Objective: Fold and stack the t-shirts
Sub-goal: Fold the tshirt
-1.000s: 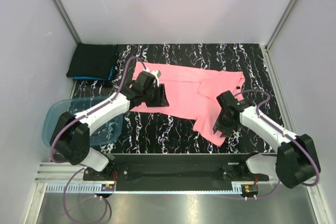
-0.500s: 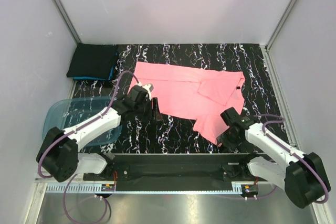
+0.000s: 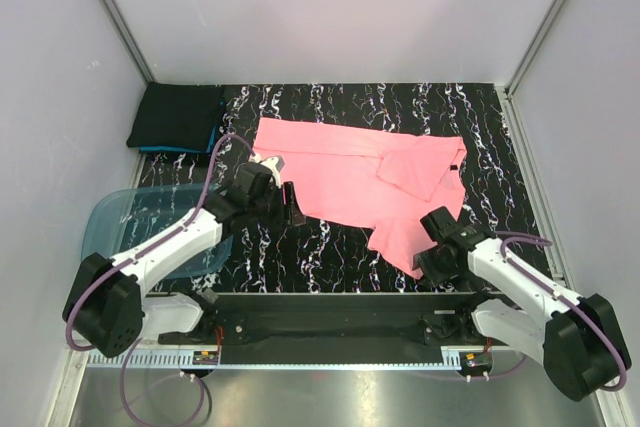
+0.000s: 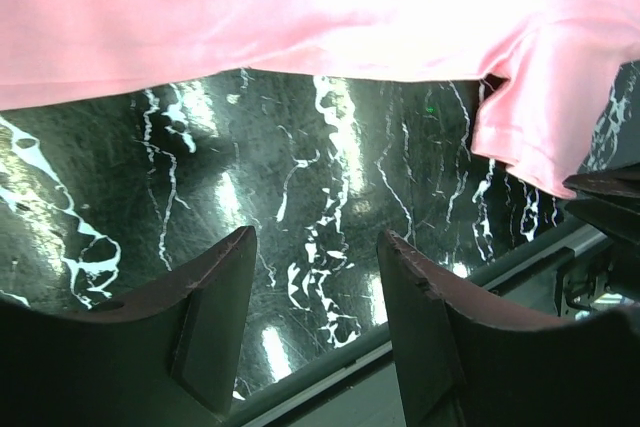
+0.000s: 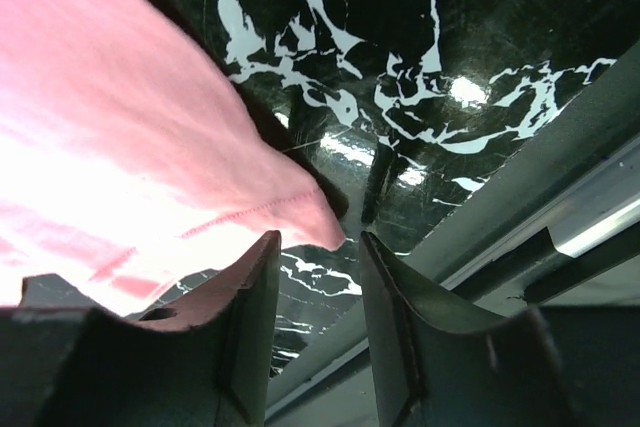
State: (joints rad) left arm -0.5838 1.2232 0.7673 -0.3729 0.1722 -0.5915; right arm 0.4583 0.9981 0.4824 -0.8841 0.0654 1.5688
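Observation:
A salmon-pink t-shirt lies spread on the black marble table, one sleeve folded in over its body. My left gripper hovers just off the shirt's near-left hem, open with nothing between its fingers. In the left wrist view the pink t-shirt fills the top beyond the left gripper. My right gripper is at the shirt's near-right corner, open. In the right wrist view the pink hem corner lies just past the right gripper, ungripped. Folded black and teal t-shirts sit stacked at the back left.
A translucent blue plastic tub stands at the near left, beside my left arm. The table's metal front rail runs on the near side of both grippers. White walls close in the table on three sides.
My left gripper has pulled back off the pink shirt toward the near left and opened slightly. My right gripper has slid down to the shirt's near-right corner by the front rail.

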